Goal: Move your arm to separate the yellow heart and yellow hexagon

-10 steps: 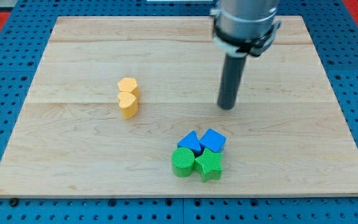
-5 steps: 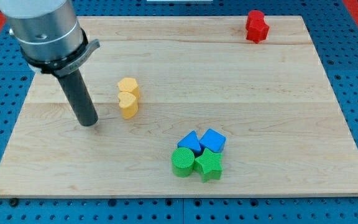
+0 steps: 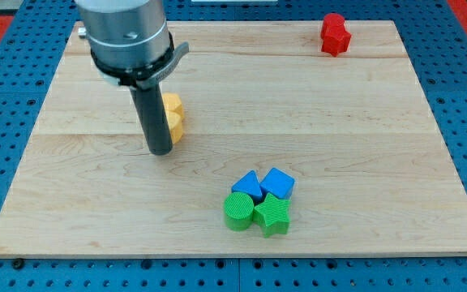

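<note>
The yellow hexagon (image 3: 173,105) and the yellow heart (image 3: 175,127) stand on the table (image 3: 363,130) at the left of the middle, the hexagon toward the view's top and the heart just below it. They touch each other, so they are not separated. My rod covers the left part of both blocks, and for this reason their shapes are hard to make out.

My tip (image 3: 160,151) rests on the table directly at the left side of the yellow heart, a little toward the view's bottom. It looks to touch the heart, but I cannot tell this for sure. The arm has no jaws, so there is nothing to see released or clenched.

Well apart, toward the view's bottom and right, four blocks sit packed together. The blue triangle (image 3: 249,186) and the blue cube (image 3: 278,182) are at the top of this group. The green cylinder (image 3: 237,211) and the green star (image 3: 272,216) are below them.

Two red blocks stand together near the top right corner of the table; their shapes are not clear.
</note>
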Controlling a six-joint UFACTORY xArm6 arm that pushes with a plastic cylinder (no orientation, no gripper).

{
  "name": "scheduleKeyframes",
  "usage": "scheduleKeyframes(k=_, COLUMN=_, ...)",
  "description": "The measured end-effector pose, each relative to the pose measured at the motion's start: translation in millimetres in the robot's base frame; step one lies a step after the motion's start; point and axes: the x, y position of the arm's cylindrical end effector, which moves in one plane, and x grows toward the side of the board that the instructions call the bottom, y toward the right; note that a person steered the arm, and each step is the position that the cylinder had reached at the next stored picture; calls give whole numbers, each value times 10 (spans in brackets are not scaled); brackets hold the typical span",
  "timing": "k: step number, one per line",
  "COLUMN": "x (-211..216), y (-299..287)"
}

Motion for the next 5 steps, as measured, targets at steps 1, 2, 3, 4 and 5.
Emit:
scheduleKeyframes(k=1, x=-341, y=-5)
scheduleKeyframes(k=2, x=-641, y=-5)
scheduleKeyframes(k=3, x=-930, y=-4)
scheduleKeyframes(k=4, x=-1214, y=-4)
scheduleKeyframes(k=5, x=-1430, y=15)
